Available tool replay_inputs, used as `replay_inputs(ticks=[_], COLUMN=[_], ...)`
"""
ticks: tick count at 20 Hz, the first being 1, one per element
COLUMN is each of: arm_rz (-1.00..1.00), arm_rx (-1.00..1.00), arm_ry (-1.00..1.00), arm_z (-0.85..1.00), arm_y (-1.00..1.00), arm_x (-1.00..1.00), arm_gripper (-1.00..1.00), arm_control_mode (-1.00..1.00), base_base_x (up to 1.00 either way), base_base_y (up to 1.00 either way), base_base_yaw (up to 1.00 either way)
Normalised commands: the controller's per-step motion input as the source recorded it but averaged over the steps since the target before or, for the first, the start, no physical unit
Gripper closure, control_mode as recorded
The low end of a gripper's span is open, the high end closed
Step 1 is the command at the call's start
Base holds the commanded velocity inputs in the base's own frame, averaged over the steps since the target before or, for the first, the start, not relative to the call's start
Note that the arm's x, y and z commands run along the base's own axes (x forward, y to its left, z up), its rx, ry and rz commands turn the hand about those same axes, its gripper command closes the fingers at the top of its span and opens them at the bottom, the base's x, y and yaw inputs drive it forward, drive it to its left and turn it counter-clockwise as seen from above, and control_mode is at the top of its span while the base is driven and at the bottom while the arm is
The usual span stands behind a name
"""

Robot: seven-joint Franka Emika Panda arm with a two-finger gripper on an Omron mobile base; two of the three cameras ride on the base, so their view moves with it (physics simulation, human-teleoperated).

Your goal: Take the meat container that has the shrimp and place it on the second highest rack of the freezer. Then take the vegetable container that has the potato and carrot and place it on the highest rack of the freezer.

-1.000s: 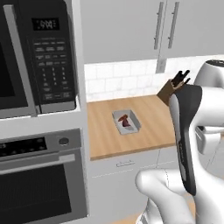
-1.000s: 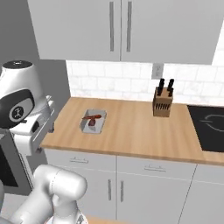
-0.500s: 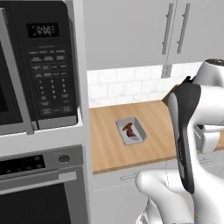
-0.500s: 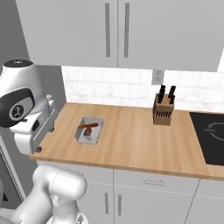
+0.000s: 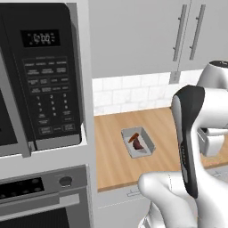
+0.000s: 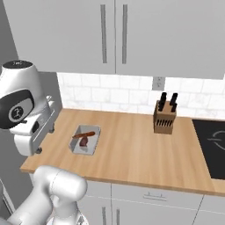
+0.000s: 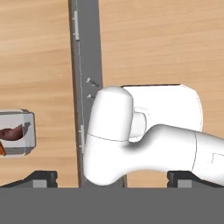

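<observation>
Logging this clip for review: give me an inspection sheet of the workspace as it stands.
Surface: wooden counter, bare around its items.
Job's things: shallow grey vegetable container flat on the counter, holding the orange carrot and the dark reddish-brown potato.
Clutter: wooden knife block near the backsplash.
Gripper: gripper open, holding nothing.
Cables: nothing seen.
Surroundings: black microwave above an oven; black cooktop; grey wall cabinets.

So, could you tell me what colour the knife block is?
Light wooden brown knife block with black handles, clearest in the right base view.
</observation>
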Motion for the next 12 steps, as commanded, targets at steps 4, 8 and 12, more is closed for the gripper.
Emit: replay_inputs(ticks=[4, 8, 12], arm_rz=[0.0, 0.03, 0.04], arm_rx=[0.08, 0.15, 0.03], arm_ry=[0.01, 0.13, 0.09], arm_z=[-0.05, -0.32, -0.76], arm_y=[-0.23, -0.41, -0.21], arm_x=[0.8, 0.96, 0.77], arm_gripper=[-1.0, -1.0, -1.0], arm_control_mode=[-1.0, -1.0, -1.0], base_base_x=[0.0, 0.0, 0.0], base_base_y=[0.0, 0.0, 0.0], base_base_yaw=[0.0, 0.0, 0.0])
